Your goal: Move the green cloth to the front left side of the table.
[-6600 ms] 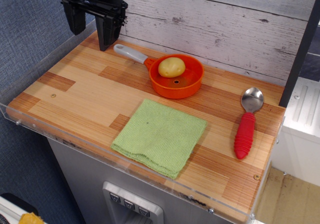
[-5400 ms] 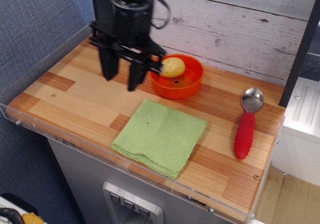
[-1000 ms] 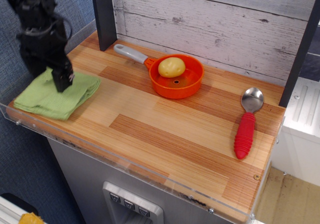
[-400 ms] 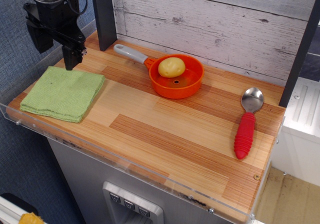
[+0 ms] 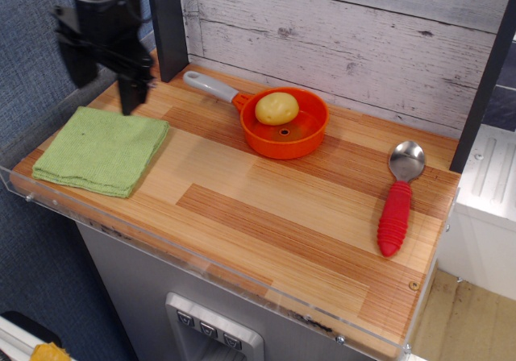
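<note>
Here, in the single view, the green cloth [image 5: 102, 151] lies flat and folded at the front left corner of the table [image 5: 266, 208], its near edge close to the clear acrylic rim [image 5: 201, 264] and its left edge near the side panel of that rim. Nothing rests on the cloth and nothing grips it.

The gripper [image 5: 105, 75] hangs in the air above the cloth's back edge, motion-blurred and dark, with its two fingers pointing down. The fingers stand apart with open space between them, and they hold nothing. One fingertip [image 5: 131, 97] hangs just above the back right part of the cloth; whether it touches the fabric cannot be told from this angle, though it looks clear of it.

Behind the gripper a dark upright post [image 5: 167, 22] stands at the back left of the table, against the whitewashed plank wall [image 5: 347, 39].

Near the middle back of the table sits an orange pan [image 5: 286, 131] with a grey handle [image 5: 208, 85] pointing toward the post. A yellow potato [image 5: 276, 108] rests inside the pan's bowl. The pan is well apart from the cloth.

At the right side a spoon [image 5: 399, 196] with a red ribbed handle and a metal bowl lies on the wood, bowl toward the wall, apart from the pan.
</note>
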`<control>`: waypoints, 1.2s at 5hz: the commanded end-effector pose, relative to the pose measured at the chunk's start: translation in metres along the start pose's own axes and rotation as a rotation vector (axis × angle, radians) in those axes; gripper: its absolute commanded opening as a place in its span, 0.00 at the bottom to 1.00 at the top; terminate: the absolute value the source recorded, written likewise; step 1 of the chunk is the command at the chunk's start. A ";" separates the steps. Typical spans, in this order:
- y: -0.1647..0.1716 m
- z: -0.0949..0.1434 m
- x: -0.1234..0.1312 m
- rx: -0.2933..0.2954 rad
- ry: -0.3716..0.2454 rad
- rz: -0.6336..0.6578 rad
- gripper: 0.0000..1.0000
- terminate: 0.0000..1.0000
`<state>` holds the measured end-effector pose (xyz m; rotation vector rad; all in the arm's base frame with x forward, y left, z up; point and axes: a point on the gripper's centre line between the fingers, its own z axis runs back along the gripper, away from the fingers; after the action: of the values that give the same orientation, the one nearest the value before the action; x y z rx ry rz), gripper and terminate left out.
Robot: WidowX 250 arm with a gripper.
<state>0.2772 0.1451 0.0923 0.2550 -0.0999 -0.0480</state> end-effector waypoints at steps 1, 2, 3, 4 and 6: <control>-0.053 0.053 -0.006 -0.083 -0.038 0.086 1.00 0.00; -0.093 0.070 -0.008 -0.136 -0.059 0.047 1.00 0.00; -0.121 0.085 0.001 -0.192 -0.084 -0.005 1.00 0.00; -0.141 0.103 0.021 -0.262 -0.104 -0.041 1.00 0.00; -0.173 0.133 0.057 -0.316 -0.171 -0.118 1.00 0.00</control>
<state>0.3161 -0.0607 0.1631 -0.0596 -0.2058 -0.2018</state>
